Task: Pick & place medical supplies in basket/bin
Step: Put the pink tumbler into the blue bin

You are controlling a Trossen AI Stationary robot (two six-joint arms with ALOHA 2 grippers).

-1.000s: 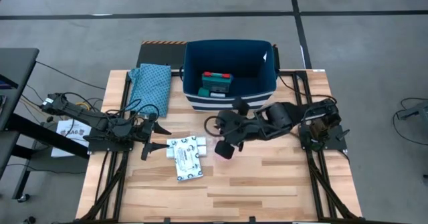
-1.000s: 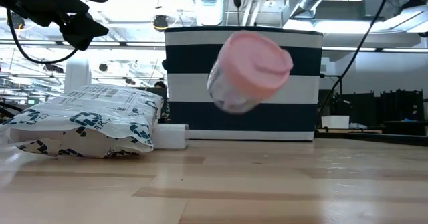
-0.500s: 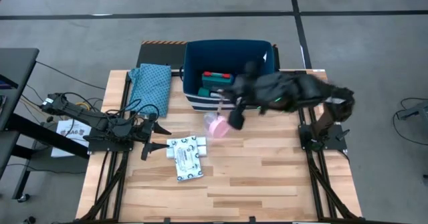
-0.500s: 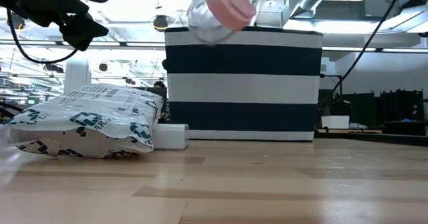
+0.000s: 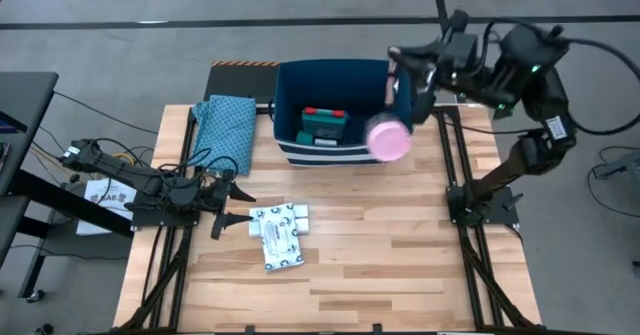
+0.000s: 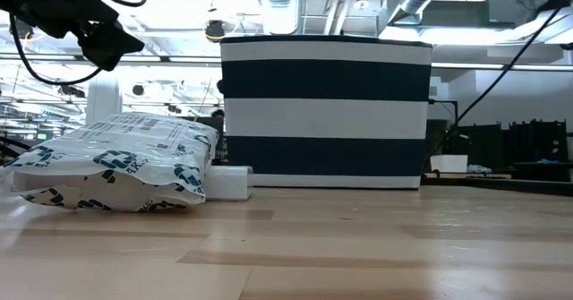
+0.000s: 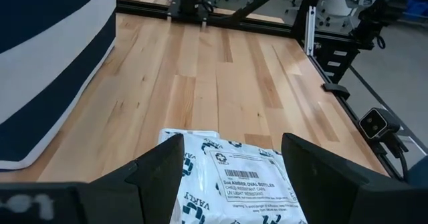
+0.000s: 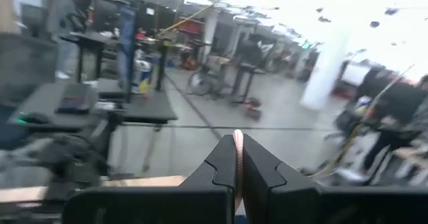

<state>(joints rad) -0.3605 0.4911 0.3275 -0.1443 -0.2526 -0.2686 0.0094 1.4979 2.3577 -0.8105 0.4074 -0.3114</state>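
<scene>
Pink roll (image 5: 388, 139) — gripped by right gripper (image 5: 398, 97) — over bin (image 5: 290, 80).

We see even, soft overhead light on the wooden table (image 5: 380, 245); behind the striped bin (image 6: 324, 112) ceiling lamps glare white; the room beyond the right gripper (image 8: 238, 158) is motion-blurred and washed out

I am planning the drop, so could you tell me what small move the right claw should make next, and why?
Probably shift a little further over the bin before opening: the right claw, shut on the pink roll, holds it raised at the bin's right edge.
</scene>
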